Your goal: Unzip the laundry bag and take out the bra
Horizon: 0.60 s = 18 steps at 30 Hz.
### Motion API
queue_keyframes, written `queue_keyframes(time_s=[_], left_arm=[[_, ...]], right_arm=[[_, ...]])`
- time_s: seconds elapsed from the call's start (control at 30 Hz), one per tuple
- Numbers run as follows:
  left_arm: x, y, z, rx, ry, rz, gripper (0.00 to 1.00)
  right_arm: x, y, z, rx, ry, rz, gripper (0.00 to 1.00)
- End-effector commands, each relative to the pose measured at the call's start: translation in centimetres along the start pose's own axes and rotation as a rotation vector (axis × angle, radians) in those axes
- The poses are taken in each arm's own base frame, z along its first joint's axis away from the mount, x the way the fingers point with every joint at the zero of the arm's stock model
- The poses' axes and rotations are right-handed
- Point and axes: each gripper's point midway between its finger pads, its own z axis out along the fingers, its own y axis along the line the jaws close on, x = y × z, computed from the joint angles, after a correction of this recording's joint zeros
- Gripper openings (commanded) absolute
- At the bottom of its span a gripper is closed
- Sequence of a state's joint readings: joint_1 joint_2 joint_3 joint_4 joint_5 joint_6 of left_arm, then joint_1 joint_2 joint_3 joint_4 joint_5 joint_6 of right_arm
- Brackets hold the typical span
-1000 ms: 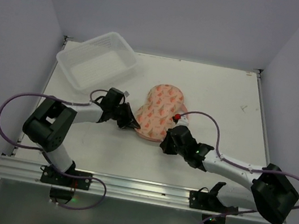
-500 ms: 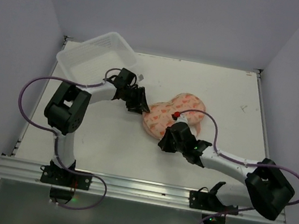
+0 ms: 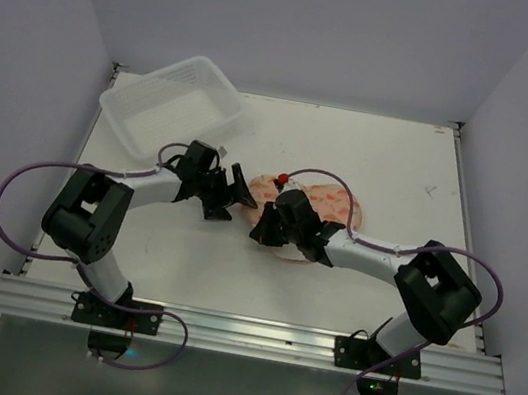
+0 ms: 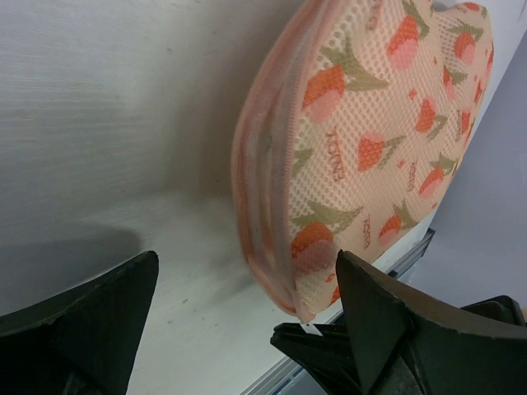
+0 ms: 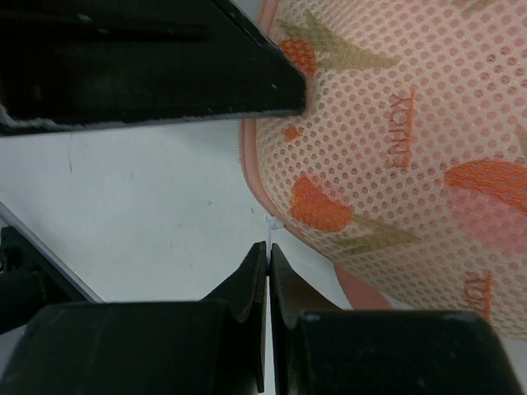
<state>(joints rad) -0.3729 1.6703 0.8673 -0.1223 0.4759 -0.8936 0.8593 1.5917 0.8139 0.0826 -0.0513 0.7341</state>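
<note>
laundry bag [image 3: 336,206] lies flat on the desk [image 3: 392,158], about centre, slightly right. Right arm and its cable cross over its near-left part, so only the far-right lobe shows clearly from above. Clear plastic tub [image 3: 168,105] sits at the far-left corner, well apart from the bag.

Left tool [image 3: 236,196]: jaws spread wide, gripping nothing, just beside the bag's left end, pointed at it. The left wrist view shows the bag's domed mesh top with red-and-green prints and the pink zip edge running down the near side. Bag end sits between and beyond the two fingers, not touching either as far as I can see. Zip looks closed along the stretch visible there.

Right tool [image 5: 268,259]: fingers pressed together with no gap, and a small white tab [image 5: 266,224] at the bag's zip edge sticks out right at the tips, so it reads as pinched on that tab. It is low at the bag's near-left edge, close to the desk. One finger [image 5: 165,74] of the left tool fills the top of the right wrist view, near the same end of the bag.
</note>
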Motion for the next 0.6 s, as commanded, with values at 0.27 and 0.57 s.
queue_keyframes(time_s=[0.27, 0.57], left_arm=[[1.1, -2.7, 2.0, 0.079, -0.007, 0.016, 0.08], [-0.9, 0.8, -0.1, -0.018, -0.025, 0.066, 0.00]], right_arm=[[-0.9, 1.0, -0.7, -0.022, -0.040, -0.028, 0.00], [1.4, -7.9, -6.1, 0.251, -0.072, 0.051, 0.00]])
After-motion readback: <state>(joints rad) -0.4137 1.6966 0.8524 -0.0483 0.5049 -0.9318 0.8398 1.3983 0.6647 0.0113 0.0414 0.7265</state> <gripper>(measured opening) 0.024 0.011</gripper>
